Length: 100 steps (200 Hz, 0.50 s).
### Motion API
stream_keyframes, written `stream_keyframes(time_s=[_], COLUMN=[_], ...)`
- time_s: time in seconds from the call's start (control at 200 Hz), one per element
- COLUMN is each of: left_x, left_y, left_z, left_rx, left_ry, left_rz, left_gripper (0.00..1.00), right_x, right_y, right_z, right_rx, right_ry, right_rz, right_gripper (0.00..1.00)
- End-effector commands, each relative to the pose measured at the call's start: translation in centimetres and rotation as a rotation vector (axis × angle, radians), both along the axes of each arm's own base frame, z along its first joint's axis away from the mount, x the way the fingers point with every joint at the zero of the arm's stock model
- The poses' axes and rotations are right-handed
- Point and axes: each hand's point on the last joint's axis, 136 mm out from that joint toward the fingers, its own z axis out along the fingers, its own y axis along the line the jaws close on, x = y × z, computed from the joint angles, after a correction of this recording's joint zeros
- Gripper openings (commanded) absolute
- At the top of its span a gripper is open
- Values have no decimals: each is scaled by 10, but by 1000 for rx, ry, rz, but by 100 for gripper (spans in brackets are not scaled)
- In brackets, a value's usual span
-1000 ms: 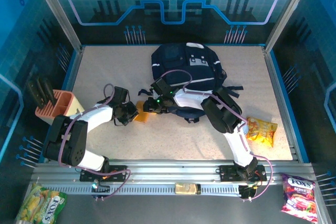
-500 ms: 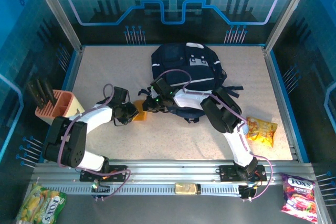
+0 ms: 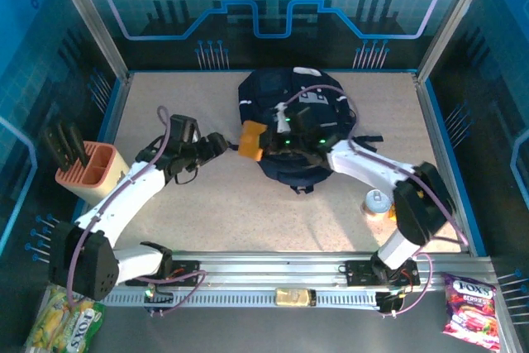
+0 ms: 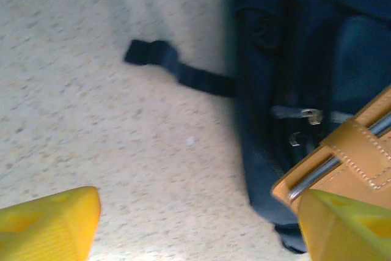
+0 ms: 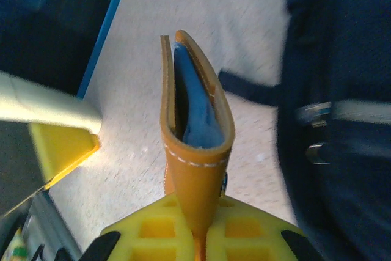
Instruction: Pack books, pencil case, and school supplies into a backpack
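The right claw (image 5: 195,229) is clenched on the lower edge of the orange pad (image 5: 197,145), a stitched cover with blue inside. It carries the pad on edge just off the left side of the backpack (image 3: 302,109), which lies toward the far edge of the counter (image 3: 207,221), about midway along it. The left claw (image 4: 198,224) stands released and empty, jaws spread wide just beside the pad, on the side toward the counter's left edge. The step in hand looks to be feeding the pad into the bag. The zipper pulls (image 4: 299,114) sit by a dark gap that may be the mouth, though blur leaves this unsure. The pad's thin edge should line up with that gap. The free claw could lift the upper fabric while avoiding the loose strap (image 4: 180,73), and the grip should hold until the pad sits well inside.
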Motion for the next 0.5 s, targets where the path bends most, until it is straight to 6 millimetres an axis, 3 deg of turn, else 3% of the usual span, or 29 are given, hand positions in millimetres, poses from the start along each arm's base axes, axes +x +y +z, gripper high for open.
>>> stream_keyframes(time_s=[0.0, 0.075, 0.16, 0.275, 0.39, 0.495], left_x=[15, 26, 38, 44, 46, 48], left_y=[-25, -55, -91, -141, -173, -193], left_z=[20, 31, 41, 38, 29, 21], left_rx=[112, 148, 200, 331, 525, 551], left_ry=[-87, -142, -202, -258, -295, -300], left_rz=[-143, -244, -383, -633, -860, -1001], left_gripper=[93, 99, 99, 99, 98, 94], right_x=[15, 21, 25, 27, 23, 17], right_y=[-50, -83, -120, -164, -199, -224], right_z=[15, 22, 28, 31, 31, 33], right_rx=[-31, -31, -33, -45, -55, -60], right_ry=[-84, -97, -104, -101, -80, -71], right_rz=[-118, -193, -278, -385, -470, -535], right_gripper=[8, 8, 8, 8, 8, 9])
